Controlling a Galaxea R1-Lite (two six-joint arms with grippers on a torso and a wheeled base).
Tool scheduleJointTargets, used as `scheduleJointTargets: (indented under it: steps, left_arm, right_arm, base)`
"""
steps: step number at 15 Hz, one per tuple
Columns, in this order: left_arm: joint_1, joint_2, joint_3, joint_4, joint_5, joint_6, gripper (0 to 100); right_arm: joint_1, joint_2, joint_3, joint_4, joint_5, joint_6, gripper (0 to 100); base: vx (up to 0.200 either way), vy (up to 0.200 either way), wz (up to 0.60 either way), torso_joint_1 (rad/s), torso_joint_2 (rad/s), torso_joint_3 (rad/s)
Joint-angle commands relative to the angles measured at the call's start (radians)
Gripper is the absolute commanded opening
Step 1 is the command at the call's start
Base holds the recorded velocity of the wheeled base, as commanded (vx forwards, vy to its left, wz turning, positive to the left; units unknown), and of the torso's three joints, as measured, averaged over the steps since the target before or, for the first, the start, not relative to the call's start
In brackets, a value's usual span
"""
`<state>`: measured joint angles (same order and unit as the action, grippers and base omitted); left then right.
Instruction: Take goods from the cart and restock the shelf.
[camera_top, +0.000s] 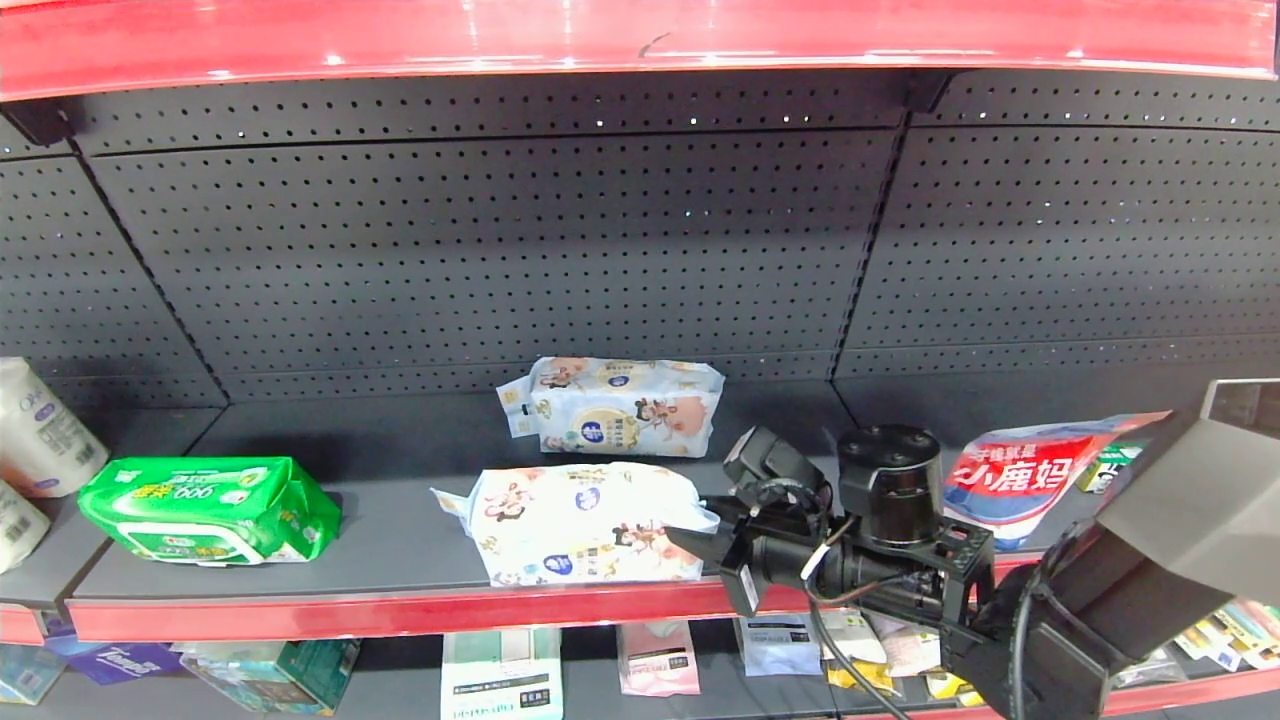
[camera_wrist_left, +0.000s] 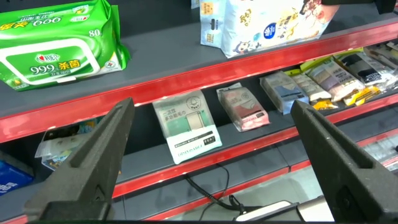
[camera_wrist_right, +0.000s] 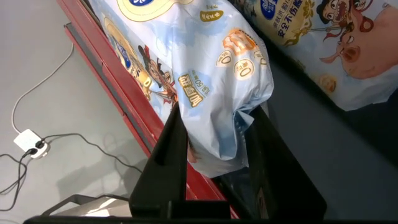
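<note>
- the shelf is the big thing here: a dark grey deck with a red front lip and a perforated back panel. the front white pack lies on it, right at the lip.
- front white pack: soft plastic bag with cartoon print, lying on its side, long way along the lip. this is the one being handled, so everything below is placed off it.
- back white pack: same print, lying just behind the front white pack, near the back panel, with a small gap between the two.
- green wipes pack: well off to the left of the front white pack, on the same deck, lying flat.
- red and white pouch: well to the right of the front white pack, standing upright, partly hidden by the right arm.
- white bottles: farther left again than the green pack, in the next bay.
- right gripper: at the right end of the front white pack, clenched on the crimped end of the bag. the right wrist view shows the plastic bunched between the two black fingers.
- left gripper: released, fingers spread wide with nothing between them, out in front of the shelf and to the left of the front white pack.
- small packets: on the tier below the front white pack, a row of flat goods.
- cable: on the floor below the front white pack.
</note>
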<state>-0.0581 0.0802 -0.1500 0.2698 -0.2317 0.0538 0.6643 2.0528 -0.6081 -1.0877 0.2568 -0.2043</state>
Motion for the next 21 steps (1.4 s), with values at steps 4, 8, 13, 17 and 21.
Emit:
scheduleJointTargets:
  steps: [4, 8, 13, 17, 21]
  left_arm:
    - [0.000, 0.000, 0.000, 0.000, 0.000, 0.000, 100]
    - [0.000, 0.000, 0.000, 0.000, 0.002, 0.000, 100]
    - [0.000, 0.000, 0.000, 0.000, 0.003, 0.000, 100]
    - [0.000, 0.000, 0.000, 0.000, -0.001, 0.000, 100]
    - [0.000, 0.001, 0.000, 0.000, -0.005, -0.003, 100]
  right_arm:
    - [0.006, 0.001, -0.001, 0.000, -0.005, 0.000, 0]
    - [0.008, 0.004, -0.006, 0.000, -0.008, 0.003, 0]
    - [0.005, 0.009, -0.007, 0.000, -0.008, 0.008, 100]
    - [-0.006, -0.025, 0.014, 0.000, -0.030, 0.032, 100]
    - [-0.048, -0.123, 0.120, 0.000, -0.070, 0.040, 100]
  base:
    - [0.000, 0.000, 0.00, 0.000, 0.00, 0.000]
    - [0.000, 0.000, 0.00, 0.000, 0.00, 0.000]
    - [0.000, 0.000, 0.00, 0.000, 0.00, 0.000]
    - [0.000, 0.000, 0.00, 0.000, 0.00, 0.000]
    - [0.000, 0.000, 0.00, 0.000, 0.00, 0.000]
